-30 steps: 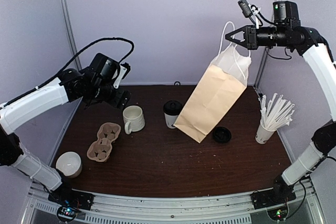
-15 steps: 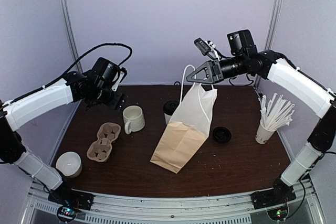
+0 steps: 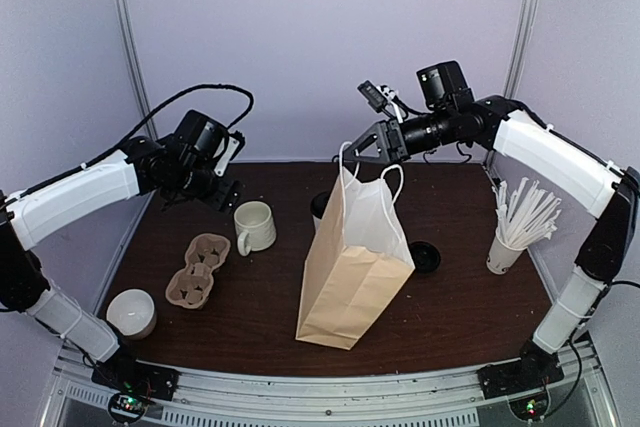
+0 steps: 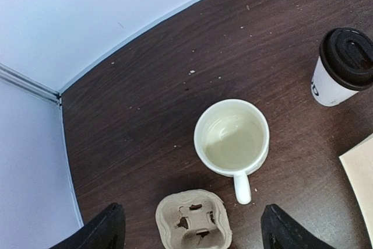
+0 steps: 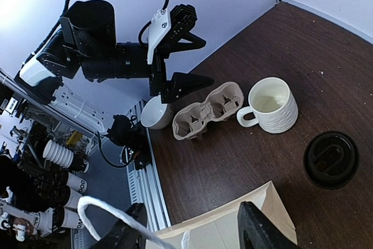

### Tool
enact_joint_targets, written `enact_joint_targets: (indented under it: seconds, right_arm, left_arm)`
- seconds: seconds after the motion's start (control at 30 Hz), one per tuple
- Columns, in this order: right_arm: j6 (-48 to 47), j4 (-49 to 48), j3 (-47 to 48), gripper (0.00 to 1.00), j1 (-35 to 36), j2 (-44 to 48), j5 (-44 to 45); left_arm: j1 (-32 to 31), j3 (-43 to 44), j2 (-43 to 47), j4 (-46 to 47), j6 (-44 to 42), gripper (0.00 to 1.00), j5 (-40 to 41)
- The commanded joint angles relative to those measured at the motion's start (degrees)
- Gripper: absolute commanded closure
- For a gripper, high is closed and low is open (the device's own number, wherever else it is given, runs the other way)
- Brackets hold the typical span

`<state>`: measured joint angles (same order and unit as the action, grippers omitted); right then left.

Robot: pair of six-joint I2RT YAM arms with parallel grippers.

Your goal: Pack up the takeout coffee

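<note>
Right gripper (image 3: 360, 145) hovers over the mouth of the paper bag (image 3: 355, 267) with its jaws parted; a white cord handle (image 5: 111, 208) crosses loosely between them, apparently not pinched. Left gripper (image 4: 192, 228) hangs wide open and empty above the cream mug (image 4: 232, 138). On the dark table (image 3: 250, 327) the bag is the biggest thing: it stands upright near the middle, tan below and white above. Next down in size come the pulp cup carrier (image 3: 198, 269) on the left, the cup of straws (image 3: 505, 247) on the right, the mug, and the takeout coffee (image 4: 341, 65), which stands behind the bag, well apart from the mug, its black lid on. A loose black lid (image 3: 425, 257) lies just right of the bag. The coffee cup is probably thin paper, light if empty but top-heavy and spillable if filled, and easily crushed. A gentle grip across the tapered wall just under the lid rim looks safest, keeping it upright. Dark print shows on the cup's side, but only a fragment, too small to read; the bag shows no visible label.
</note>
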<state>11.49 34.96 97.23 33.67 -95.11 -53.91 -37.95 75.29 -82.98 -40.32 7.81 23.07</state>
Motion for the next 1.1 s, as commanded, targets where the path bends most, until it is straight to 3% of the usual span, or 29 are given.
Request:
enact_joint_targets:
  seconds: [0.0,0.2,0.33,0.53,0.83,1.07]
  right_arm:
    - [-3.97,2.91,4.76,0.39,-0.37,-0.45,0.4]
    - [-9.71,9.4,9.08,0.28,-1.62,-0.85,3.0]
    - [-13.75,13.41,11.98,0.2,-1.78,-2.18,-0.11]
    - [-12.82,12.74,12.47,0.26,-1.45,-4.56,-4.26]
    - [-15.16,15.5,15.31,0.28,-1.39,-6.24,-4.57]
    - [-15.57,16.37,18.5,0.16,-1.59,-6.45,-5.81]
  left_arm:
    - [0.27,-0.49,3.0,2.13,-0.3,0.16,-7.24]
    - [-0.01,-1.75,8.92,5.7,0.36,0.17,-20.88]
    - [-0.01,-1.73,8.75,6.6,1.53,0.18,-25.69]
    - [-0.63,-4.66,7.54,7.45,5.02,0.23,-34.15]
    - [-3.92,-8.93,10.4,9.28,7.15,0.23,-32.69]
    - [-7.68,-7.09,12.66,9.23,5.12,0.23,-31.85]
